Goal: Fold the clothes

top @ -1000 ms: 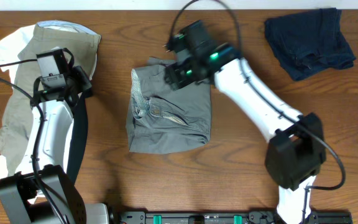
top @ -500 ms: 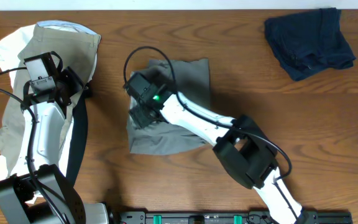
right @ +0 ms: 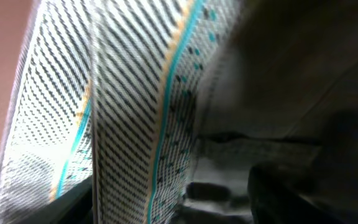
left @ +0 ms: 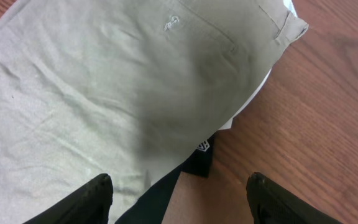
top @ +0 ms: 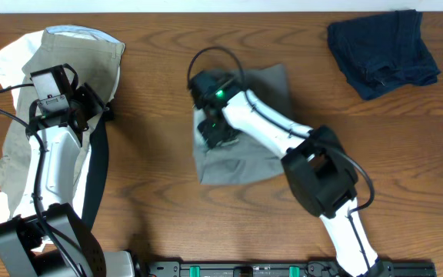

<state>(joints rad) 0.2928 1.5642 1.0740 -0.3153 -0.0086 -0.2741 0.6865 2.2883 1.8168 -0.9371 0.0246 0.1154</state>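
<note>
The dark grey shorts [top: 241, 158] lie folded and askew at the table's middle. My right gripper [top: 215, 129] is pressed down on their left part. In the right wrist view the pale patterned waistband lining [right: 129, 93] fills the left half of the frame and stands between my right gripper's [right: 188, 202] fingers, which are spread wide, open. Khaki shorts [top: 68, 54] lie at the far left over a white piece [top: 6, 58] and a navy piece [top: 98, 173]. My left gripper [top: 104, 111] hovers at the edge of the khaki shorts [left: 104, 93], and my left gripper [left: 182, 202] is open and holds nothing.
A crumpled navy garment [top: 383, 50] lies at the back right corner. Bare brown wood of the table [top: 152, 61] separates the left pile from the grey shorts. The rig's black rail [top: 283, 269] runs along the front edge.
My right gripper swept left across the grey shorts, then back right, and the shorts shifted right and turned. My left gripper opened and drew back a little left and to the front.
</note>
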